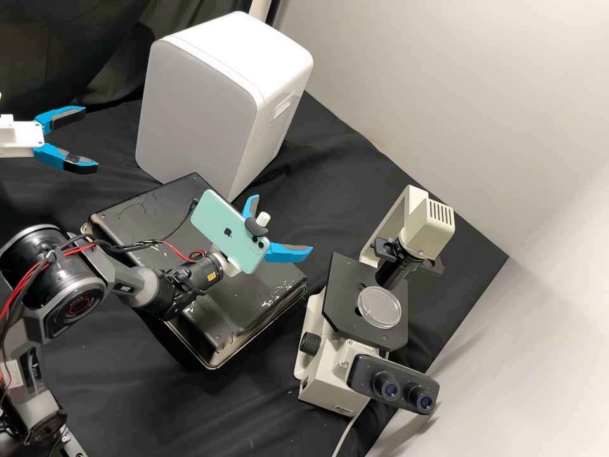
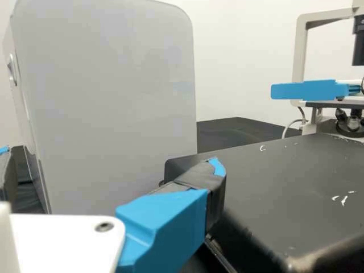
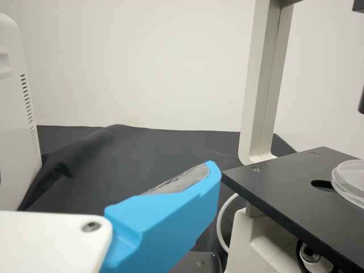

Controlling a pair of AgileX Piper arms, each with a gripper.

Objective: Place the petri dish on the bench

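Clear round petri dish (image 1: 379, 306), prob. lidded, on stage (image 1: 343, 280).

Clear air btwn right claw (image 1: 282, 223) & petri dish (image 1: 379, 306); microscope column (image 1: 388, 228) close behind.

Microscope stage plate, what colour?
The stage is black, with the clear petri dish on it; best in the high view.

A tall white appliance (image 1: 222, 95) with rounded corners is standing at the back, a dark curtain (image 1: 82, 51) hanging behind it. A flat black case (image 1: 152, 212), scuffed with white marks, is lying just in front of it. To the right a cream microscope (image 1: 327, 371) is standing, its black stage (image 1: 346, 282) facing up and its dark eyepieces (image 1: 399, 387) pointing forward, with a white wall (image 1: 476, 95) rising behind.
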